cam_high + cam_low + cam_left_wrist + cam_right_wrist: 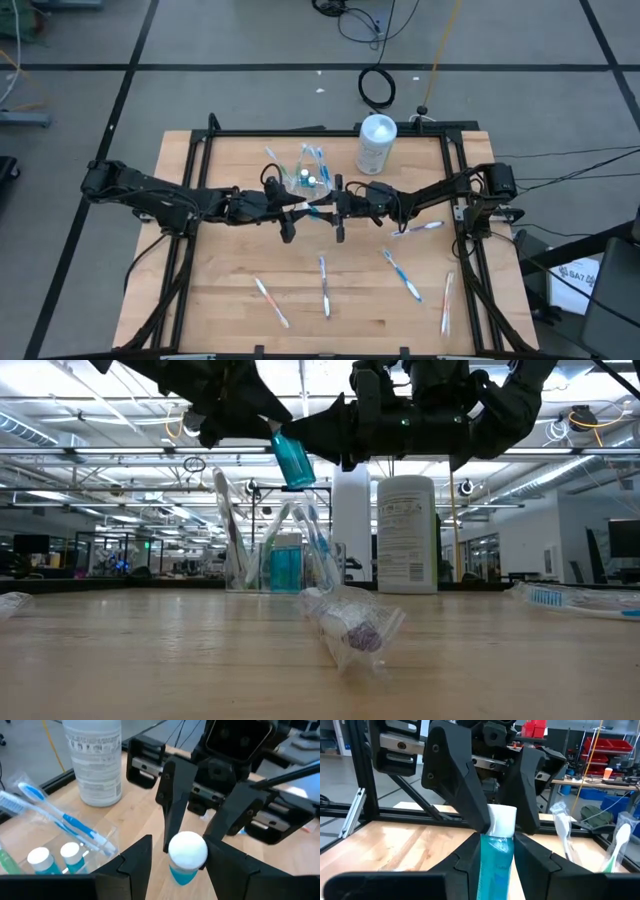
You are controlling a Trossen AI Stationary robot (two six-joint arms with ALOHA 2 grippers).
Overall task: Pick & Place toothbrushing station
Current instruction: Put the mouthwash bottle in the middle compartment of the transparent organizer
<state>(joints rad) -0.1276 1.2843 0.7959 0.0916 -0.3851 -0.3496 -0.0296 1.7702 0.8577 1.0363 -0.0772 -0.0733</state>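
A small blue mouthwash bottle (496, 852) is held up in the air above the table (230, 300). Its white cap is between the open fingers of the left gripper (186, 856) and its blue body is pinched by the right gripper (495, 845), just beside the clear tumbler (308, 177)

Wood table (230, 300) w/ clear tumbler (305, 178), white container (376, 146), five loose toothbrushes (324, 285), plastic wrapper (352, 626)

You get even, bright overhead light; the ceiling lights (80, 435) glare white in the low view, leaving the arms near-silhouettes. Shadows on the table (230, 300) are faint. The wrapped toothbrush (350, 625) nearest that camera is blurred, and the wrist views soften nearby.
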